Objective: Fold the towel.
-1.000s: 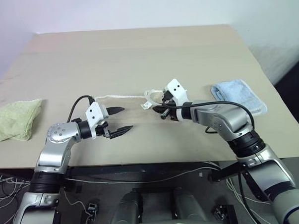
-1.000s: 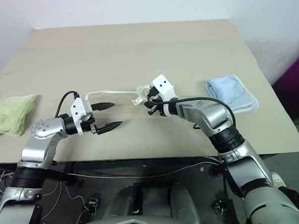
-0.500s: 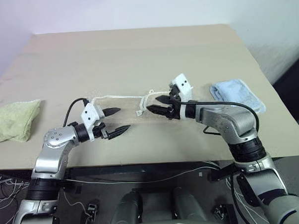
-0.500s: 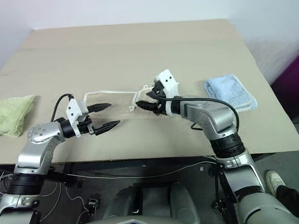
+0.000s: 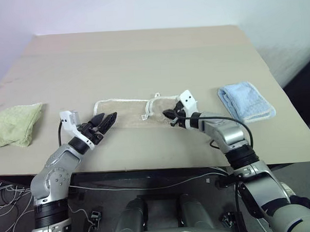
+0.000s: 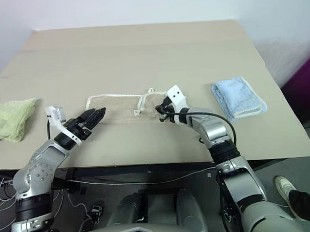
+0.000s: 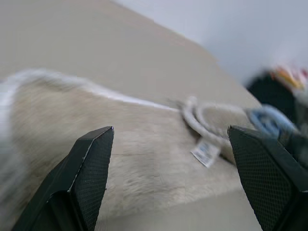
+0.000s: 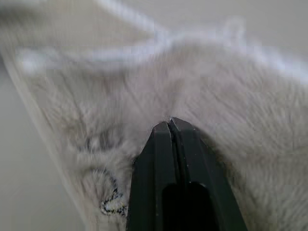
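A pale green cloth point(image 5: 15, 123) lies at the table's point(image 5: 142, 55) left edge and a light blue cloth point(image 5: 245, 102) at its right, both well apart from the towel point(image 5: 125, 107) lying partly folded between them. The left gripper point(image 5: 105, 120) is open at the towel's left end. The right gripper point(image 5: 169, 115), fingers pressed together, rests on the right end; whether it pinches fabric is hard to make out.

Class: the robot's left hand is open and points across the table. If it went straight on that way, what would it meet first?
Most likely the towel: the left hand points at its near-left end, with beige cloth between its fingers in the wrist view. How far off is unclear.
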Controlling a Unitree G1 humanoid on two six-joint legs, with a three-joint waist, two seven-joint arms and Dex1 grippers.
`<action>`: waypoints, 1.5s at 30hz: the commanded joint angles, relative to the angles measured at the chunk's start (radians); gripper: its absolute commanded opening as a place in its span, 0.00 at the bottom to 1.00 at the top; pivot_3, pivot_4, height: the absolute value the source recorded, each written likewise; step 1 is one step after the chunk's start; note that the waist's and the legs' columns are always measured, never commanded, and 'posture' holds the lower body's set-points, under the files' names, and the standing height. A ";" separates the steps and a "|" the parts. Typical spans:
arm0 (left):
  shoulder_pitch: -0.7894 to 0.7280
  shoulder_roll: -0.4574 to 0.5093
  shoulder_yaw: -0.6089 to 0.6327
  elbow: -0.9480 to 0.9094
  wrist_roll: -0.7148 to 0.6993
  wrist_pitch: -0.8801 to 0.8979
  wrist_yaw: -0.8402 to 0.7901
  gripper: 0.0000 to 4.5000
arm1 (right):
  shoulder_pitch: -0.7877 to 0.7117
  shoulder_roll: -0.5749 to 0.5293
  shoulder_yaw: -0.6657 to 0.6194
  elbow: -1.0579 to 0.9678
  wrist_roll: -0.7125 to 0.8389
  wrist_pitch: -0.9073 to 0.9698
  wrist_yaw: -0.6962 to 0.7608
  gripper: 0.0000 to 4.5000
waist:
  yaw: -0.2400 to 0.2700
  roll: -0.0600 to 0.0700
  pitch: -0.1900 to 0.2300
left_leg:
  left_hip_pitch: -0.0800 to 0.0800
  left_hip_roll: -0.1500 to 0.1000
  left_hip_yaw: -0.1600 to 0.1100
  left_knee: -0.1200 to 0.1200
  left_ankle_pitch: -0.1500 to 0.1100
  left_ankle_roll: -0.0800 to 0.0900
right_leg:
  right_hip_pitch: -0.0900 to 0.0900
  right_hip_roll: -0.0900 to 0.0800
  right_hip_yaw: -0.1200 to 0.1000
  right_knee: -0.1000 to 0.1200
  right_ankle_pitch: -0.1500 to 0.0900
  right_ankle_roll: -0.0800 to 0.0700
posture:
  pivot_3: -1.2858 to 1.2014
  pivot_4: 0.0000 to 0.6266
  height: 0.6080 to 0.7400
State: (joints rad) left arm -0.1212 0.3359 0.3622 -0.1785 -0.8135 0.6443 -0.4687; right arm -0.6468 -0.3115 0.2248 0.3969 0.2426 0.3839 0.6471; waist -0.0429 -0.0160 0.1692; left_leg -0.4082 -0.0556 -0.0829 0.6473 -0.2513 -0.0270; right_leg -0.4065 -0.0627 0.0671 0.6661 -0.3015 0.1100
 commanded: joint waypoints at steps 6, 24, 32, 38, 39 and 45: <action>0.092 -0.065 0.048 -0.171 -0.145 0.119 0.212 0.88 | 0.023 -0.012 -0.080 -0.115 0.032 -0.040 0.079 0.00 | 0.002 0.000 0.000 | 0.001 0.000 0.000 0.000 0.000 0.000 | 0.002 0.000 0.000 0.000 0.000 0.000 | 0.52 0.24 1.00; -0.105 -0.171 0.126 0.071 -0.329 0.125 0.633 1.00 | 0.047 -0.046 -0.186 -0.414 0.116 0.069 0.068 0.00 | 0.029 0.000 0.000 | 0.000 -0.001 0.000 0.001 0.000 -0.001 | 0.001 0.000 -0.001 -0.001 0.000 0.000 | 0.52 0.24 1.00; -0.166 -0.163 0.134 0.172 -0.355 0.143 0.667 0.96 | 0.084 -0.052 -0.202 -0.480 0.125 0.098 0.032 0.00 | 0.032 0.000 -0.001 | 0.002 -0.001 -0.001 0.000 0.000 -0.001 | 0.003 0.000 -0.001 0.000 0.000 0.000 | 0.52 0.24 1.00; -0.173 -0.182 0.147 0.176 -0.364 0.111 0.667 0.58 | 0.115 -0.058 -0.201 -0.502 0.122 0.105 0.014 0.00 | 0.031 0.000 -0.001 | 0.002 -0.001 -0.001 0.000 0.000 -0.001 | 0.003 0.000 -0.001 -0.001 0.000 0.000 | 0.52 0.24 1.00; -0.173 -0.184 0.148 0.175 -0.365 0.108 0.667 0.50 | 0.118 -0.058 -0.200 -0.505 0.122 0.105 0.013 0.00 | 0.031 0.000 -0.001 | 0.002 -0.001 -0.001 0.000 0.000 -0.001 | 0.003 0.000 -0.001 -0.001 0.000 0.000 | 0.52 0.24 1.00; -0.176 -0.190 0.166 0.174 -0.374 0.079 0.657 0.05 | 0.132 -0.055 -0.197 -0.515 0.125 0.109 0.005 0.00 | 0.030 0.000 -0.001 | 0.001 -0.001 -0.001 0.000 0.000 -0.001 | 0.002 0.000 -0.001 -0.001 0.000 0.000 | 0.52 0.24 1.00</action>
State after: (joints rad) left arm -0.2983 0.1456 0.5058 -0.0073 -1.1873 0.7454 0.1924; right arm -0.5139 -0.3647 0.0447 -0.0673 0.3560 0.4950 0.6552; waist -0.0126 -0.0160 0.1686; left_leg -0.4069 -0.0565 -0.0839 0.6471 -0.2509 -0.0281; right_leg -0.4042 -0.0626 0.0660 0.6653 -0.3014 0.1099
